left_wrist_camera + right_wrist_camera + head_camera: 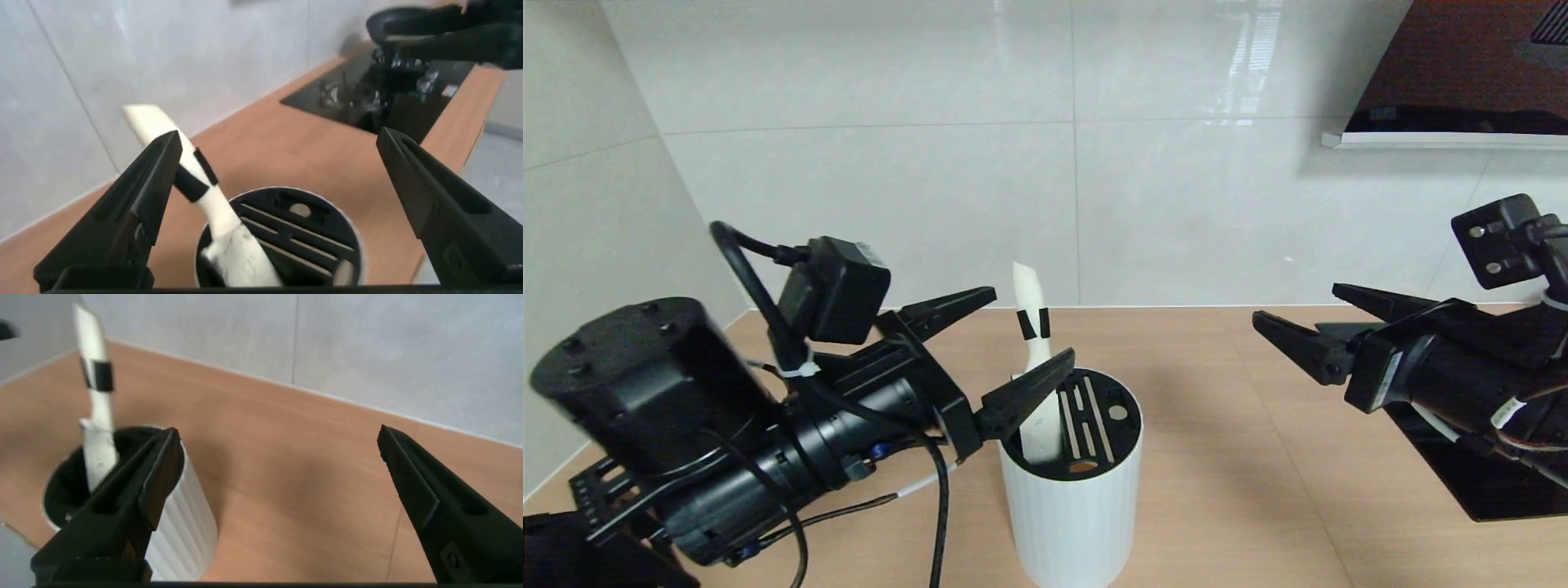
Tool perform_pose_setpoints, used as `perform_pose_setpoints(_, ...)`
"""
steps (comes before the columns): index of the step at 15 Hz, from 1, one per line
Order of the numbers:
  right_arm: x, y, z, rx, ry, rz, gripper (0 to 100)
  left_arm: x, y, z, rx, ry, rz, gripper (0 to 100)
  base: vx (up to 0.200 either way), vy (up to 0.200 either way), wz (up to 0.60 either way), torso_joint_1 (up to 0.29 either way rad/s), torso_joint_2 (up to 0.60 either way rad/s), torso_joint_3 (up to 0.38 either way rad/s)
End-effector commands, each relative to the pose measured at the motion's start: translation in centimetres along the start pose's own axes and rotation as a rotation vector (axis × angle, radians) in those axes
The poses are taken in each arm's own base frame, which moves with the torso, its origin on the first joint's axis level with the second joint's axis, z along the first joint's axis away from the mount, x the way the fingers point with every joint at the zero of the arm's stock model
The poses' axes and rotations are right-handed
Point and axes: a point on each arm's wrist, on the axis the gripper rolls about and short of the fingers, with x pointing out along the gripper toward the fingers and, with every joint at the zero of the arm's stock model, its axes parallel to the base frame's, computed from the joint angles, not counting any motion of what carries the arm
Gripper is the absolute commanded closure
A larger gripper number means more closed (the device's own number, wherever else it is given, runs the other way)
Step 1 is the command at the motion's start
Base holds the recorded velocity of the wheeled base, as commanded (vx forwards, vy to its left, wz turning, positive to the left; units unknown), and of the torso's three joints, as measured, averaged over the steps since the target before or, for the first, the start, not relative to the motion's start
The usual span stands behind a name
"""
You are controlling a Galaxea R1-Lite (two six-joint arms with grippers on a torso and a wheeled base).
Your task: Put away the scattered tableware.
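Your left hand (1032,322) is wide open, gripping nothing; the white-handled knife (1027,286) stands in the holder (1070,506). Right hand (1295,303) is open and empty too. This piece looks done.

1. i get bright, even light, seemingly from overhead.
2. the glossy tiled wall (890,180) carries pale streaks of glare near the top, left of the dark range hood (1462,65).
3. shadows are soft-edged: a faint one lies on the counter (1241,490) to the right of the white holder (1078,514), and another on the wall under the hood.
4. in my left wrist view the far cooktop (327,100) looks blurred.
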Motion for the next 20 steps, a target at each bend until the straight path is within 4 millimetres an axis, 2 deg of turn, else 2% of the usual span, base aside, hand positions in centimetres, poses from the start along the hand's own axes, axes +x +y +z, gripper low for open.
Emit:
perform_pose_setpoints(1, -2.2, -0.4, 0.7, 0.004, -0.044, -0.015, 0, -2.6, -0.4, 2.4, 0.016, -0.079, 0.046, 0, 0.000, 0.000, 0.00, 0.000, 0.00, 0.000)
perform_pose_setpoints(4, -6.1, -1.9, -0.4, -0.030, -0.061, -0.088, 0, -5.8, -0.9, 4.5, 0.028, -0.166, 0.123, 0, 0.000, 0.000, 0.00, 0.000, 0.00, 0.000)
perform_pose_setpoints(5, -8.6, -3.0, -0.6, -0.063, -0.099, -0.177, 0, -7.7, -1.2, 5.4, 0.027, -0.187, 0.179, 0, 0.000, 0.000, 0.00, 0.000, 0.00, 0.000)
perform_pose_setpoints(7, -11.8, -4.3, 0.2, -0.076, -0.183, -0.314, 0, -11.1, -1.6, 5.8, 0.020, -0.162, 0.273, 0, 0.000, 0.000, 0.00, 0.000, 0.00, 0.000)
perform_pose_setpoints(9, -15.8, -4.6, -0.1, -0.090, -0.183, -0.461, 0, -15.2, -1.6, 5.2, 0.050, -0.102, 0.399, 0, 0.000, 0.000, 0.00, 0.000, 0.00, 0.000)
perform_pose_setpoints(11, -19.7, -3.6, -0.7, -0.093, -0.183, -0.507, 0, -19.0, -2.4, 4.4, 0.057, -0.047, 0.482, 0, 0.000, 0.000, 0.00, 0.000, 0.00, 0.000)
perform_pose_setpoints(12, -22.0, -2.8, -1.3, -0.091, -0.176, -0.520, 0, -21.2, -3.2, 3.3, 0.059, 0.007, 0.550, 0, 0.000, 0.000, 0.00, 0.000, 0.00, 0.000)
perform_pose_setpoints(14, -24.9, -1.9, -1.8, -0.083, -0.155, -0.575, 0, -24.0, -4.6, 2.0, 0.076, 0.025, 0.664, 0, 0.000, 0.000, 0.00, 0.000, 0.00, 0.000)
perform_pose_setpoints(15, -25.3, -1.8, -1.8, -0.082, -0.160, -0.581, 0, -24.3, -4.9, 1.7, 0.080, 0.022, 0.677, 0, 0.000, 0.000, 0.00, 0.000, 0.00, 0.000)
perform_pose_setpoints(17, -27.6, -0.9, -2.7, -0.079, -0.190, -0.673, 0, -26.0, -6.6, -0.4, 0.121, -0.048, 0.722, 0, 0.000, 0.000, 0.00, 0.000, 0.00, 0.000)
perform_pose_setpoints(20, -28.5, 0.0, -4.2, -0.073, -0.191, -0.740, 0, -26.8, -7.6, -2.0, 0.080, -0.100, 0.753, 0, 0.000, 0.000, 0.00, 0.000, 0.00, 0.000)
